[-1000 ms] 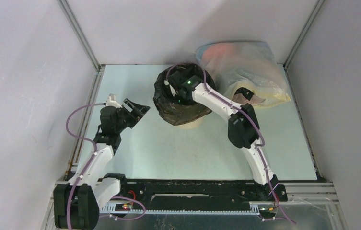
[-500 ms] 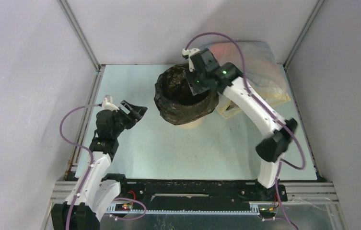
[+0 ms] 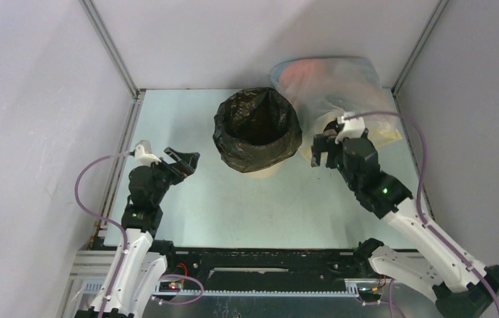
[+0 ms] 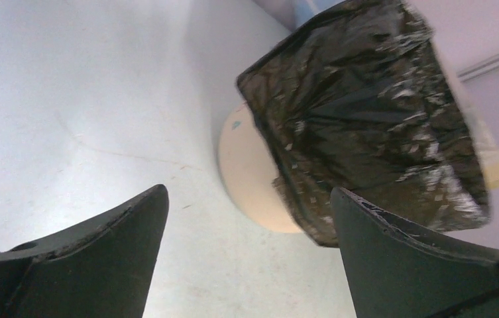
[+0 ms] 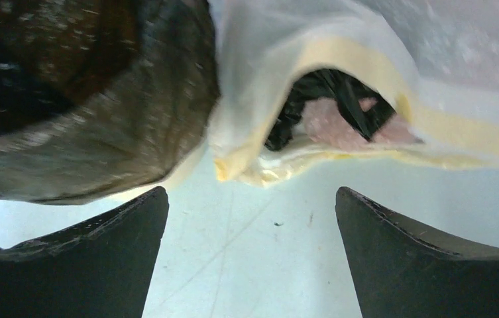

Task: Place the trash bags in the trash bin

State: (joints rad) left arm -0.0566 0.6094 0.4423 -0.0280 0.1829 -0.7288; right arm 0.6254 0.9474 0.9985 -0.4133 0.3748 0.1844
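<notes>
The glossy black trash bag [image 3: 257, 129] lines the tan trash bin [image 3: 261, 173], folded over its rim and hanging down its sides; only the bin's base shows below it. From the left wrist, the bag [image 4: 366, 119] covers the bin [image 4: 250, 172] up and to the right. The right wrist view has the bag [image 5: 81, 106] at upper left. My left gripper [image 3: 181, 161] is open, left of the bin and apart from it. On the bin's right, my right gripper [image 3: 323, 149] is open too, with nothing between its fingers.
A large translucent whitish-yellow bag [image 3: 336, 93] with pinkish contents lies at the back right, touching the bin's right side; its open mouth [image 5: 339, 116] faces my right gripper. Metal frame posts [image 3: 110, 50] and white walls enclose the table.
My right arm lifted out of the bin, swung back to the right, and its gripper opened, leaving the black bag in the bin. My left arm drew back slightly and opened wider.
</notes>
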